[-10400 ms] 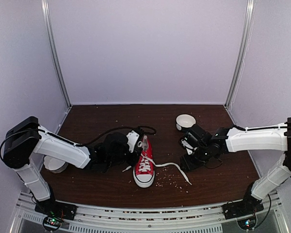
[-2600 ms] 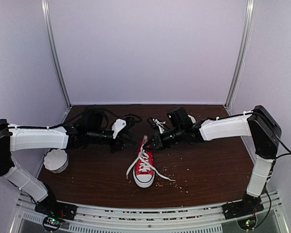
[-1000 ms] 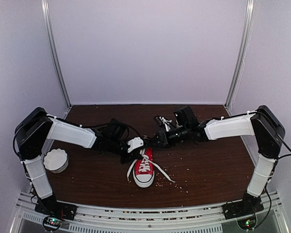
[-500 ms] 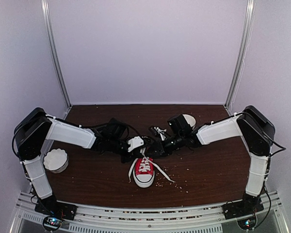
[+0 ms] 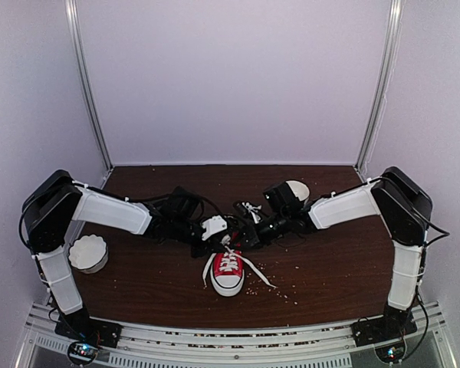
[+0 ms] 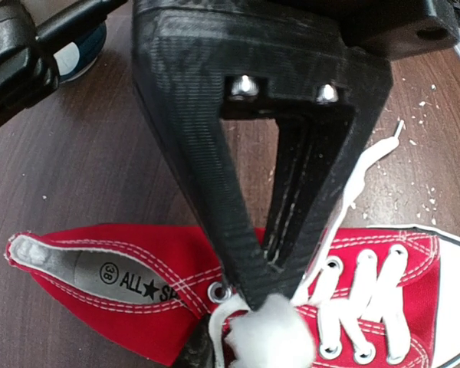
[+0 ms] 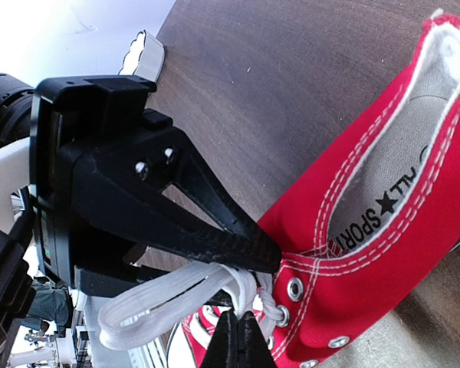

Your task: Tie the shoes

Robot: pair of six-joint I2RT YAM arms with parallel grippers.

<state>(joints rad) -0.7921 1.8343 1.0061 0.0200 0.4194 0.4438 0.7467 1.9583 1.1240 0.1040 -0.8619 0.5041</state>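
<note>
The left gripper point(image 6: 270, 290) and right gripper point(image 7: 238, 336) both clench white laces point(image 7: 165, 305) over the red sneaker point(image 5: 228, 273) (toe toward the near edge).

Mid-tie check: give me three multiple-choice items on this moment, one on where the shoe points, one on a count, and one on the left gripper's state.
1. The red shoe has its toe cap pointing toward:
A) the back wall
B) the near edge of the table
C) the right wall

2. White bowls on the table:
A) one
B) two
C) four

3. The left gripper is:
A) wide open, clear of the shoe
B) shut on the shoe's heel
C) shut on a white lace

Answers:
1 B: in the top view the white toe cap is the shoe's nearest end.
2 B: one bowl sits at the left and another peeks out behind the right arm.
3 C: the left wrist view shows the fingertips together with the lace bunched at them.
</note>
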